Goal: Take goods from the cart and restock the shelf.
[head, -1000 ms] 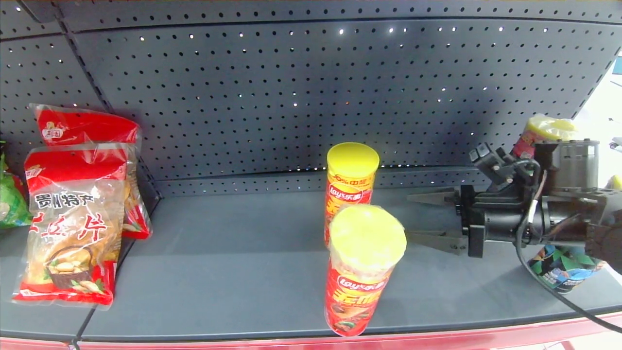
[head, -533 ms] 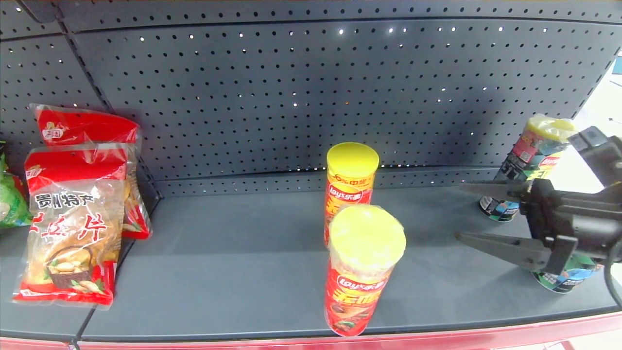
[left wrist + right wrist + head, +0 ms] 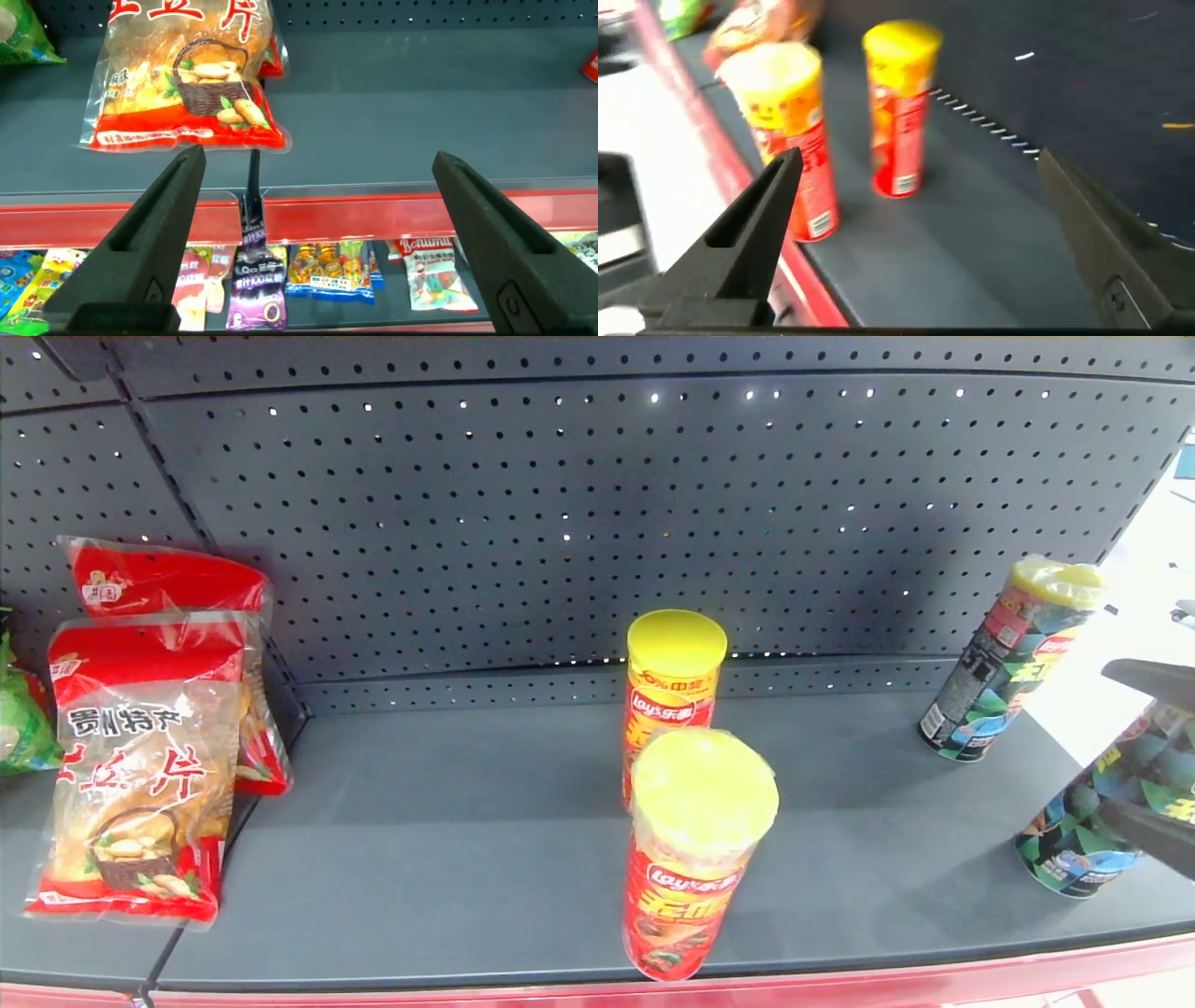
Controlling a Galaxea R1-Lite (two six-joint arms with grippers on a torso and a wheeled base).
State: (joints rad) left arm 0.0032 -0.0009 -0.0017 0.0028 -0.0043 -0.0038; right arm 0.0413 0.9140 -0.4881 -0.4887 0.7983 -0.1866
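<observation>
Beyond the right hand [image 3: 915,159] stand red cans [image 3: 789,121].

On grey shelf [image 3: 448,859], front red can [image 3: 695,887] stands upright just before rear red can [image 3: 674,691]

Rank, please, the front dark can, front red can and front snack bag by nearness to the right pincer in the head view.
1. Front dark can, right, by the right pincer.
2. Front red can, middle.
3. Front snack bag, far left.
</observation>
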